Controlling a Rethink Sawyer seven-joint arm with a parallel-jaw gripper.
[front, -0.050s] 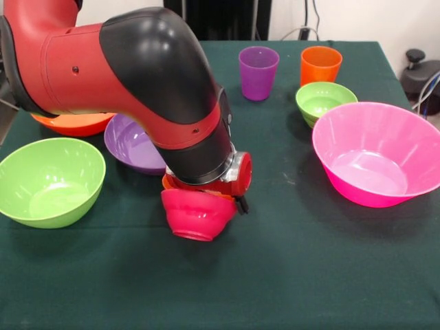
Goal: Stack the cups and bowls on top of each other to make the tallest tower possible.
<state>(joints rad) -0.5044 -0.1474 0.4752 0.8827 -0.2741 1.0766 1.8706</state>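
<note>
My gripper holds a tilted stack near the table's middle: a small red-magenta bowl with the rim of a small orange bowl (169, 183) showing inside it. My arm's wrist (206, 155) comes down right over it and hides its inside. The gripper (237, 184) is low at the stack's rim and mostly hidden. At the back stand a purple cup (258, 72) and an orange cup (320, 65). The small green bowl (324, 101) sits in front of the orange cup. A huge pink bowl (378, 155) is at the right.
A large lime green bowl (49, 180) sits at the left. A purple bowl (129, 144) and an orange bowl (72, 124) lie partly behind the arm. A dark green cloth (295, 275) covers the table. A black object (419, 72) stands off the far right corner.
</note>
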